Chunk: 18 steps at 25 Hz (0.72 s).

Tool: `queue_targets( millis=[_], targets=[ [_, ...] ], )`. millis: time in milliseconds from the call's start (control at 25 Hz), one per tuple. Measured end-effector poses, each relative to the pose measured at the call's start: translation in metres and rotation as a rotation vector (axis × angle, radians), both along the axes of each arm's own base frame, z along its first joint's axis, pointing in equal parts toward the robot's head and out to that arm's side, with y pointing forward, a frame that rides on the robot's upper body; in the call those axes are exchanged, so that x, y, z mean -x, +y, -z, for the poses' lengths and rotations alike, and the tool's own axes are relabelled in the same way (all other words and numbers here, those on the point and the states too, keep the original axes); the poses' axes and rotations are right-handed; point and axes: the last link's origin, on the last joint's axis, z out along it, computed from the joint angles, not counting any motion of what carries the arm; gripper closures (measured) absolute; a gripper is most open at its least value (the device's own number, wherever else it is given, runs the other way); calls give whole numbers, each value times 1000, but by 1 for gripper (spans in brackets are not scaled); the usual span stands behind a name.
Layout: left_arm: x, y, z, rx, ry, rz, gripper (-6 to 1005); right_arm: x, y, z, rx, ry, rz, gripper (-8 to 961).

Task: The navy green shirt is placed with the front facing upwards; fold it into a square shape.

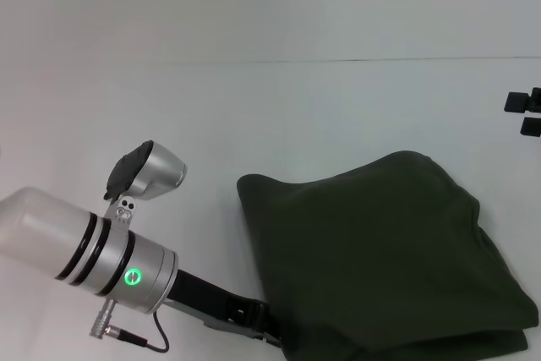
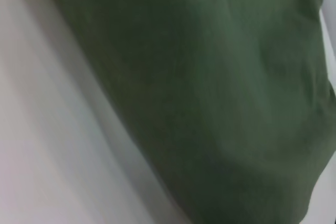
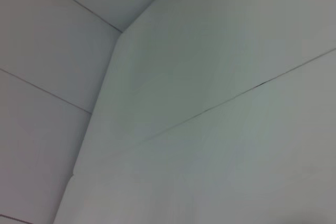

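At the tabletop's (image 1: 254, 107) near right corner lies the shirt (image 1: 380, 251), folded into a rough block. The left pincer (image 1: 254, 320) reaches its near left edge; grip cannot be told. The right pincer (image 1: 526, 112) hangs at the far right, state unclear. Wide bare surface lies left and beyond.

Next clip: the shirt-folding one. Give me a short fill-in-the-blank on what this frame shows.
1. The navy green shirt lies on the white table already ____ into a layered bundle.
2. The ____ arm's gripper is at the shirt's near corner.
3. The shirt's ____ lettering is not visible.
4. The right gripper sits at the head view's far ____ edge, away from the shirt.

Missing words: folded; left; chest; right
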Motion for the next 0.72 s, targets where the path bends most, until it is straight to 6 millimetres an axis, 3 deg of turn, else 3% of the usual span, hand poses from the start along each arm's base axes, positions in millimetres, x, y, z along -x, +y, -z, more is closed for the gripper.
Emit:
queue_targets(
  millis=[240, 720],
  targets=[
    [-1, 0, 0, 7, -4, 5, 874, 1, 0, 1, 1, -1, -2, 154],
    [7, 5, -13, -23, -2, -12, 918, 1, -2, 5, 8, 2, -12, 154]
  ],
)
